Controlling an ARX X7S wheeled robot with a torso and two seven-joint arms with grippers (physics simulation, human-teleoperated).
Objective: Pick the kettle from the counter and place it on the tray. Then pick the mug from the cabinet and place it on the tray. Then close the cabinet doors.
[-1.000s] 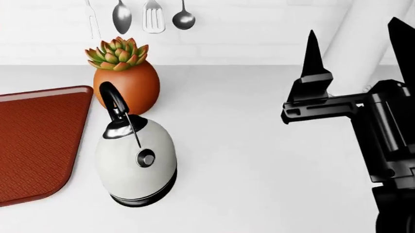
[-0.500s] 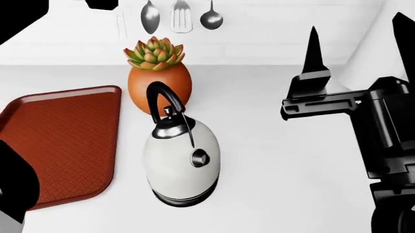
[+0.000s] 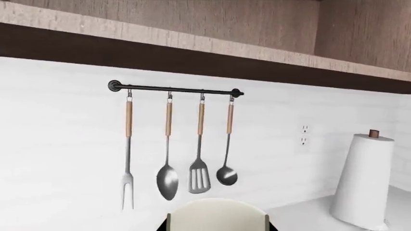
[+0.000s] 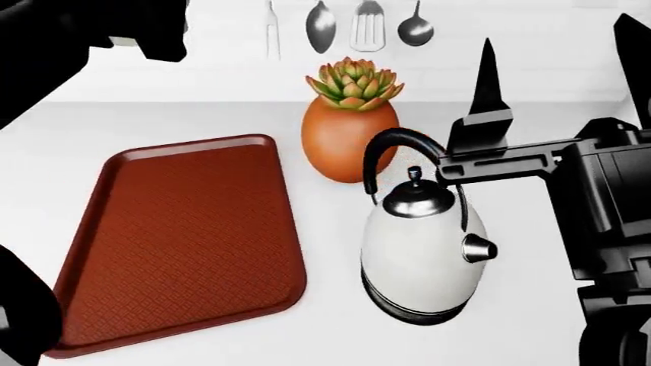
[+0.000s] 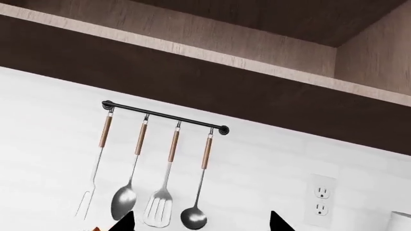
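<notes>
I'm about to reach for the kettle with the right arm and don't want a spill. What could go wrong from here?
The kettle stands on the counter close in front of the orange plant pot; a grasp from the right could push it into the pot. The open right gripper sits above and beside the arched handle, so a misjudged descent might clip it and tip the kettle. The tray has a raised rim; dragging could catch it.

The right tool (image 4: 565, 69) is raised at the right, fingers pointing far, jaws spread wide. The left arm (image 4: 61, 46) looms far left, its tool holding a white object.
</notes>
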